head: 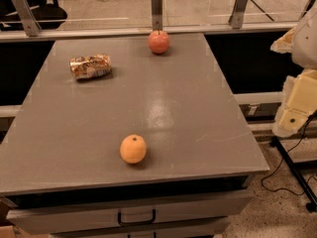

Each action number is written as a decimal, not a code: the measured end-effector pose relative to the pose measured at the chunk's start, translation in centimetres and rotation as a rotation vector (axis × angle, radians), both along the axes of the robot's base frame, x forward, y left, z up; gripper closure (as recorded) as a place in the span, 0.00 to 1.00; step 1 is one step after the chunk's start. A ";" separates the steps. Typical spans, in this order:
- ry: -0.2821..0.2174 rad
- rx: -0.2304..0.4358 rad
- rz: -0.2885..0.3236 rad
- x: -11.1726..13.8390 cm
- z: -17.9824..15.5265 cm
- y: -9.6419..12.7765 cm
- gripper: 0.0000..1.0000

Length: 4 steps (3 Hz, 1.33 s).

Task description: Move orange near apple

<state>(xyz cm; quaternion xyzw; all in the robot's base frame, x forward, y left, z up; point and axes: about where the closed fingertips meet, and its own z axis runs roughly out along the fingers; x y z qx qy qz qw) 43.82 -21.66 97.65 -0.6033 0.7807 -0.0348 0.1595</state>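
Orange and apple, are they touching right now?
Apart. The camera view shows the orange near the front edge of the table and the apple at its far edge, bare tabletop between. The gripper is beside the table's right side.

We see a grey table (198,133) filling most of the view. On the table's far left part lies a crumpled foil snack bag (90,67). Under the table's near edge is a drawer (198,207) with a dark handle (136,217). Behind the table's far edge stand three metal posts (156,6). Right of the table, a black metal leg (293,168) slants across speckled floor (277,212).
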 end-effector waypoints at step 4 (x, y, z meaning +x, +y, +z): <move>0.057 0.218 0.181 0.1 -3.3 10.5 0.00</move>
